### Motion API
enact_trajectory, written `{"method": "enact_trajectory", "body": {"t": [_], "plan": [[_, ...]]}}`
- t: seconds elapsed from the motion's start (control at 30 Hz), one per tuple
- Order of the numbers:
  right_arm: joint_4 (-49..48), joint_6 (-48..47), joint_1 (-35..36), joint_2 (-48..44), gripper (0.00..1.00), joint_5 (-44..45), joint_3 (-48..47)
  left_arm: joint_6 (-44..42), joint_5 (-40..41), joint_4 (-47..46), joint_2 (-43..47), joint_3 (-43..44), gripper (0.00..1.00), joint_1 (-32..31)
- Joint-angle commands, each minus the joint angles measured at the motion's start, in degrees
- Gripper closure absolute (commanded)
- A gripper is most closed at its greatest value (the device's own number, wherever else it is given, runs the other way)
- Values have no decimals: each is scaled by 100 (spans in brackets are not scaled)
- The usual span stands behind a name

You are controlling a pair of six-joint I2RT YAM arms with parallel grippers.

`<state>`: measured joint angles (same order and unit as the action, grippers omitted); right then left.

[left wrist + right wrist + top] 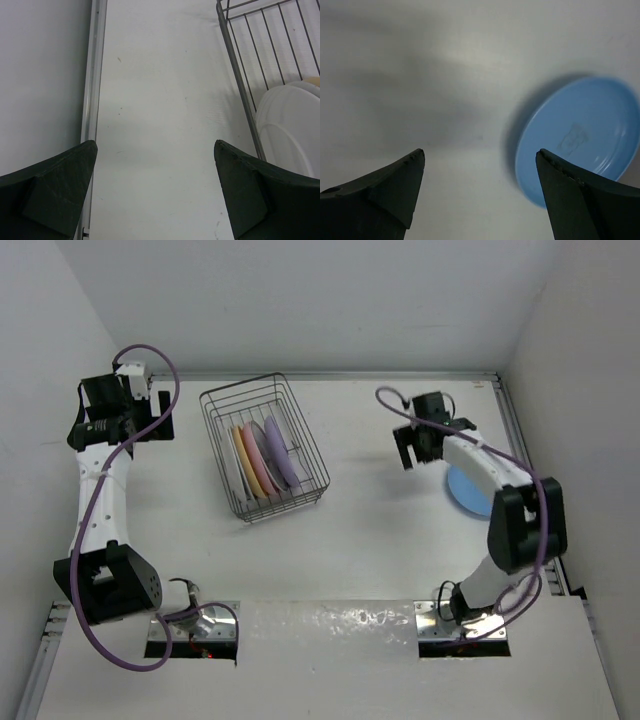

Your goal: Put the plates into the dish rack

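1. The dish rack [250, 405] is standing on the desk [360, 530], left of centre and nearer the far edge than the near edge.
2. Several plates are standing on edge inside the rack, leaning side by side: a yellow plate [248, 466], a pink plate [261, 460] and a purple plate [282, 450].
3. A pale plate [285, 130] is showing behind the rack wire in the left wrist view. It appears to be the outermost plate on the rack's left side, though its face is hidden.
4. A blue plate [580, 137] is lying flat on the desk near the right edge, well apart from the rack. In the top view the right arm is covering part of it.
5. The left gripper [155, 145] is hovering near the far left corner of the desk, just beside the rack's left wall. Its fingers [60, 190] are spread wide and are gripping nothing.
6. The right gripper [480, 152] is hanging above bare desk, just beside the blue plate on the side facing the rack. Its fingers [570, 195] are released and are carrying nothing.
7. Neither gripper is touching a plate or the rack.
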<state>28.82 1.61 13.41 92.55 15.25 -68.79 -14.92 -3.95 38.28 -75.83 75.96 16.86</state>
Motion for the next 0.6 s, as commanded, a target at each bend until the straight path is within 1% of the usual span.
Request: {"method": "enact_trajectory", "body": {"t": [0.0,0.03,0.07,0.2,0.27,0.3,0.33,0.4,0.43,0.47,0.5,0.53,0.57], "plan": [[706,-424,-329,447,11,444,630,33,-133,-269,139,164,1,10],[356,-407,-426,483,11,427,744,24,-133,-234,156,164,1,10],[213,-407,-514,518,10,427,771,15,-150,-199,174,156,1,10],[247,-626,-988,930,13,725,525,-81,-63,-119,244,121,1,10],[273,-784,-1129,1027,14,516,542,-117,-1,-75,271,112,1,10],[239,-828,-1156,1028,14,332,699,-125,8,-84,279,103,1,10],[38,-863,-1200,1019,15,260,814,-117,16,-93,297,85,1,10],[-78,-838,-1523,1089,18,-98,990,-73,-1,-128,306,15,1,10],[-17,-698,-1639,1159,22,-501,982,-47,-10,-163,315,-11,1,1],[36,-662,-1805,1342,27,-705,947,-29,-45,-163,315,-55,1,10],[80,-662,-1824,1423,31,-855,877,-3,-62,-172,315,-90,0,10],[97,-662,-1824,1493,42,-865,850,-2,-80,-172,306,-134,0,10],[72,-679,-1824,1572,48,-883,824,15,-71,-198,306,-265,0,10]]}}
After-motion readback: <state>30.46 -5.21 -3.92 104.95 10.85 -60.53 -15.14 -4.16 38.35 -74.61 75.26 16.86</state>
